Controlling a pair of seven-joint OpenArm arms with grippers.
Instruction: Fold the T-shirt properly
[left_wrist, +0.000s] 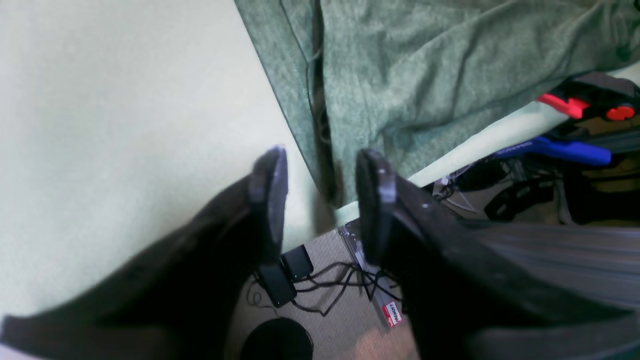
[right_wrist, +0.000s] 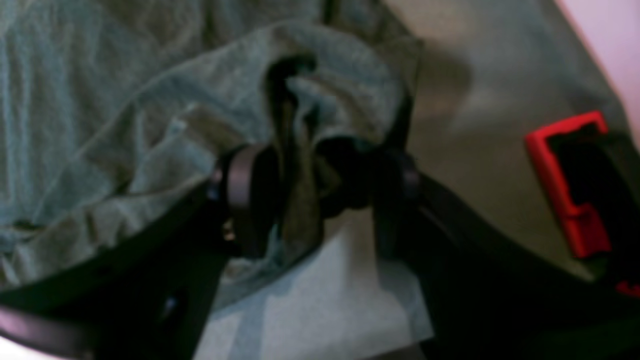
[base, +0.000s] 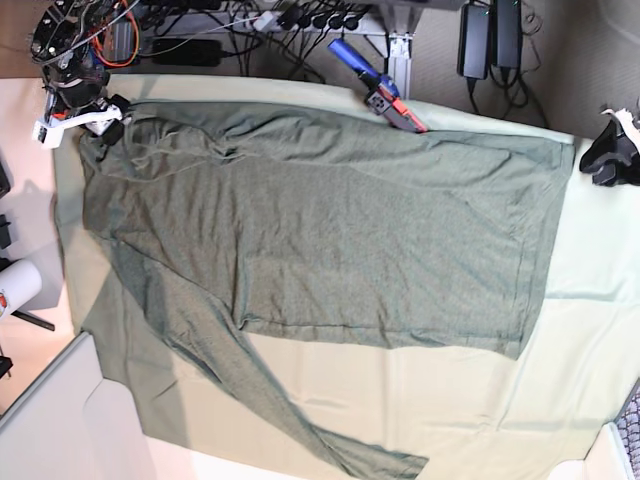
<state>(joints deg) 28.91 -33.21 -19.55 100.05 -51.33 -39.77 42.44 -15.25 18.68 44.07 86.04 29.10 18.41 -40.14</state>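
I am looking down at the T-shirt (base: 330, 230), which is lying spread out and wrinkled across the mint-green table cloth (base: 590, 290) on the table, its body taking up the middle of the cloth and one long sleeve (base: 250, 380) trailing diagonally toward the cloth's near edge. My left gripper (left_wrist: 320, 175) is hovering just beside the shirt's hemmed corner, at the cloth's edge; its jaws are standing apart with nothing between them, and through the gap I am seeing bare cloth, the hem and, past the table edge, cables on the floor. My right gripper (right_wrist: 320, 195) is sitting at the opposite end of the shirt, by the bunched fabric near the collar; its jaws are parted around a crumpled fold of the olive fabric that is hanging in the gap, and the blurred picture is not letting me tell whether the pads are pressing it. A blue and red clamp (base: 378, 92) is resting at the cloth's far edge, touching the shirt's border.
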